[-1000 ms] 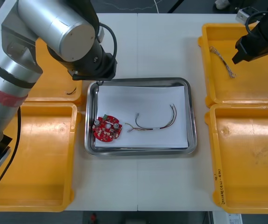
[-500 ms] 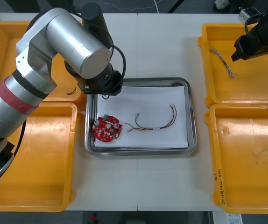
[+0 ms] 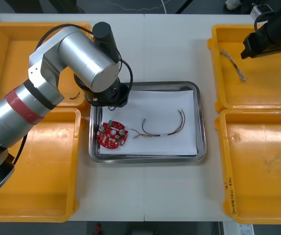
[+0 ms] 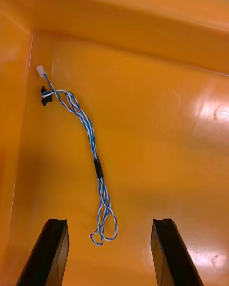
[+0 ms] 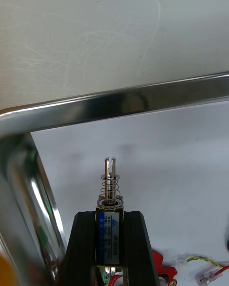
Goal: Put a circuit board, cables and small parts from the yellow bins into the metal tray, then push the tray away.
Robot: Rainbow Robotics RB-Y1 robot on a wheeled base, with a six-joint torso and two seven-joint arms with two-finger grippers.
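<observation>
Your left gripper [image 5: 109,219], fingers pinching small metal part [image 5: 109,190], has moved in over metal tray [image 5: 119,100]; release next. Right gripper [image 4: 107,229] spread, twisted cable [image 4: 90,138] still on bin floor.

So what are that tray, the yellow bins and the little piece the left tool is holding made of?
Tray: polished metal, likely steel; its rim mirrors light.
Yellow bins: glossy moulded plastic, probably, by soft highlights and rounded corners.
Small metal part in the left tool: bright metal stem and coil spring, blue label on its body.
</observation>
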